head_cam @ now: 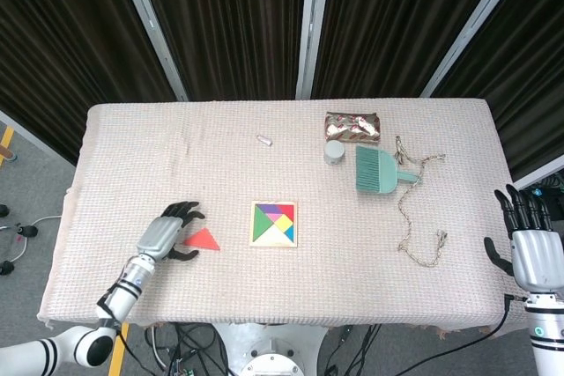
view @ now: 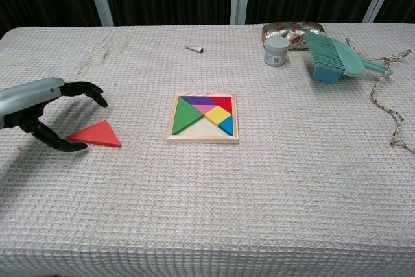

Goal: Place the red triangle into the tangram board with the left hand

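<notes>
Left hand point(view: 39, 105) fingers point(view: 87, 91) spread, gripping nothing — arched over the red triangle point(view: 96, 135), thumb tip at its left corner. Triangle lies flat on the table point(view: 207, 212), lower left of frame, left of the tangram board point(view: 203, 118). Right hand point(head_cam: 531, 248) at lower right edge — fingers apart, empty.

The left hand point(head_cam: 167, 236) reaches in from the near left corner, low over the worktop point(head_cam: 220, 147), on a long silver arm. Its black fingers point(view: 87, 90) are spread apart and bent, and the thumb points right. The right hand point(head_cam: 527, 244) waits by the near right edge with its fingers pointing up and apart, holding nothing.
</notes>
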Controlling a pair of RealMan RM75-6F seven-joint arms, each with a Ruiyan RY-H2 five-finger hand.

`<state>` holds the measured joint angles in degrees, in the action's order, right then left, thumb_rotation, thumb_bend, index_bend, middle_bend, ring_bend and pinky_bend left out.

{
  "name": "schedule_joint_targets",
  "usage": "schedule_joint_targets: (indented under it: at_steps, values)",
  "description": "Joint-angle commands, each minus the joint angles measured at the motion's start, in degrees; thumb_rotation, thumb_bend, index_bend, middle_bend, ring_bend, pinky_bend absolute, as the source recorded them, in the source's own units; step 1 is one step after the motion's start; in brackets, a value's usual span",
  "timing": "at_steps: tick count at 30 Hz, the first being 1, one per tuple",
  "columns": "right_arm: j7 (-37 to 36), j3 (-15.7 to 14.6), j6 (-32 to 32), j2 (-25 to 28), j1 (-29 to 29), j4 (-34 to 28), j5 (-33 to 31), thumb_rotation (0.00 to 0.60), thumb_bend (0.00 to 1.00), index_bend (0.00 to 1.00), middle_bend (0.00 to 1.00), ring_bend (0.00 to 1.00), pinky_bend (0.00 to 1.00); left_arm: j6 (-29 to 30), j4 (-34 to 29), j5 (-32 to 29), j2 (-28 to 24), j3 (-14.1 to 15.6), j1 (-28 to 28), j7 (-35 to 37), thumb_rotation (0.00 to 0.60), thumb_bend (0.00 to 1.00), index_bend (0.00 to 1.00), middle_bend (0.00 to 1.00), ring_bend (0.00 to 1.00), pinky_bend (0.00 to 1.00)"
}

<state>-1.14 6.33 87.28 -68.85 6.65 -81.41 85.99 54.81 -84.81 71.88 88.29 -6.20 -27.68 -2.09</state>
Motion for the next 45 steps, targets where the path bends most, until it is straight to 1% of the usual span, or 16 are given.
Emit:
schedule_joint_targets:
  at_steps: [1,11,19,45]
  values:
    - [-0.03,-0.03,-0.01,0.0,-0.05,0.06,-0.04,0.6,0.27,0.0,0.0,0.0,0.0,-0.19,0.66,0.13,0.6,0.15,-0.35,0.3,0.6,0.23,0.26,0.07,0.0,0.0]
    - [-0.17,-0.06,-0.14,0.02,-0.24,0.35,-0.36,0.6,0.28,0.0,0.0,0.0,0.0,-0.35,2.11,-0.71,1.66,0.24,-0.96,0.43,0.6,0.23,0.28,0.07,0.0,0.0]
    - [-0.49,-0.1,-0.16,-0.26,-0.27,0.86,-0.32,0.6,0.28,0.0,0.0,0.0,0.0,-0.03,2.32,-0.86,1.53,0.65,-0.9,0.58,0.6,0.23,0.33,0.07,0.0,0.0]
    - [-0.49,-0.11,-0.55,-0.44,-0.32,1.14,-0.61,0.6,0.28,0.0,0.0,0.0,0.0,-0.04,3.02,-0.69,2.25,0.98,-1.62,1.46,0.6,0.25,0.37,0.08,0.0,0.0]
